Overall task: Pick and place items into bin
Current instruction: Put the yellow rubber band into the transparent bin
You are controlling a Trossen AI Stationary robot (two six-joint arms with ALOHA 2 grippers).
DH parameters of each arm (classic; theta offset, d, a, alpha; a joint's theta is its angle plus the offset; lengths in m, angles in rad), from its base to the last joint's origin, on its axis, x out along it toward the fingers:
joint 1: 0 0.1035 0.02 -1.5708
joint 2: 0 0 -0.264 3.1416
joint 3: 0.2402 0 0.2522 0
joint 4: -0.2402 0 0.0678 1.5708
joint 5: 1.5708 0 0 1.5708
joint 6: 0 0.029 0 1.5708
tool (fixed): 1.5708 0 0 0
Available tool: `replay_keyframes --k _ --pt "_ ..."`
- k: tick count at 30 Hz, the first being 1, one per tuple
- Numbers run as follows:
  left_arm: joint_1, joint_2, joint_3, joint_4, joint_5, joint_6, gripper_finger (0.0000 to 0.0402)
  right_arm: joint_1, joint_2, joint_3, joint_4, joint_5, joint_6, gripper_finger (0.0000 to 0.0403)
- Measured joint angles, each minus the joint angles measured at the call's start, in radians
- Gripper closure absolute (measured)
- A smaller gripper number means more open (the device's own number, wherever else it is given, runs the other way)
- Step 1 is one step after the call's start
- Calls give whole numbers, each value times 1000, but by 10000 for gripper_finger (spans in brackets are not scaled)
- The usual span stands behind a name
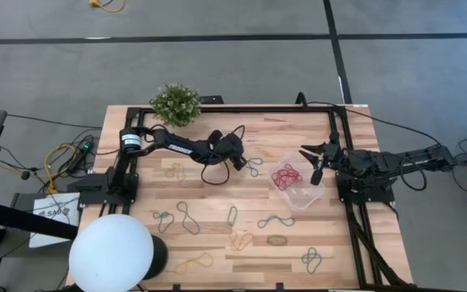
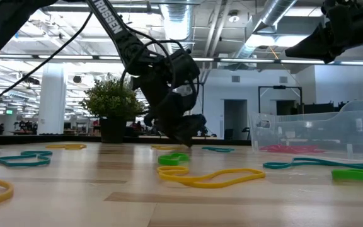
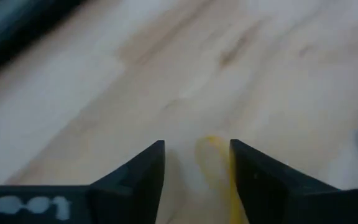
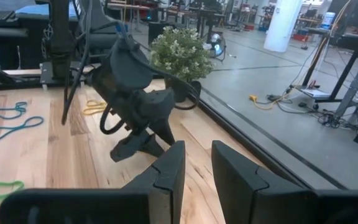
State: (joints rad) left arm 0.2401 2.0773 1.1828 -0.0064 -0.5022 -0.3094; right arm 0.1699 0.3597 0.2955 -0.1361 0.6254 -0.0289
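The left hand (image 1: 239, 161) is low over the bench (image 1: 217, 243) near its middle, fingers partly open with nothing held; a yellow rubber band (image 3: 216, 168) lies on the wood between the fingers. The right hand (image 1: 317, 174) hovers at the bin's (image 1: 302, 197) 1 o'clock edge, fingers narrowly parted and empty. Red bands (image 1: 285, 176) lie in the clear bin at 3 o'clock. Loose rubber bands (image 1: 186, 217) are scattered toward 6 o'clock.

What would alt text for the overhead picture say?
Two dark robot arms work over a wooden table strewn with coloured rubber bands. The left gripper reaches mid-table; the right gripper hangs over a clear bin holding red bands.
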Motion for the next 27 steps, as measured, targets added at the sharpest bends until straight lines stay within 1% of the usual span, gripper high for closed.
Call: replay_keyframes --k 2,4,6,7,10,14,16,18,20,21,25,27 --pt "4 -12 -2 -35 -29 -13 263 0 0 0 -1 0 0 329" --pt "6 -16 -3 -39 -32 -11 308 0 0 0 -6 0 1 329" --pt "6 -25 -4 -47 10 -3 365 0 0 0 -12 0 0 329" --pt "5 -29 -1 -37 48 -4 382 0 0 0 -13 0 1 329" --pt "-7 -42 28 6 186 -4 391 0 0 0 -14 1 1 329" --pt "-46 -54 122 114 336 62 400 -2 0 0 -11 1 1 329" --pt "-72 -55 187 146 386 123 401 -2 0 0 -10 2 1 329" --pt "-98 -55 253 119 402 180 401 -2 0 0 -7 2 1 329" --pt "-121 -55 312 46 394 233 401 -2 0 0 -8 2 2 329" --pt "-130 -55 335 -6 371 256 401 -2 0 0 -11 2 2 329" --pt "-151 -55 360 -184 203 303 401 -2 0 0 -20 2 2 329" --pt "-146 -55 360 -282 144 300 400 -2 0 0 -21 2 2 329"
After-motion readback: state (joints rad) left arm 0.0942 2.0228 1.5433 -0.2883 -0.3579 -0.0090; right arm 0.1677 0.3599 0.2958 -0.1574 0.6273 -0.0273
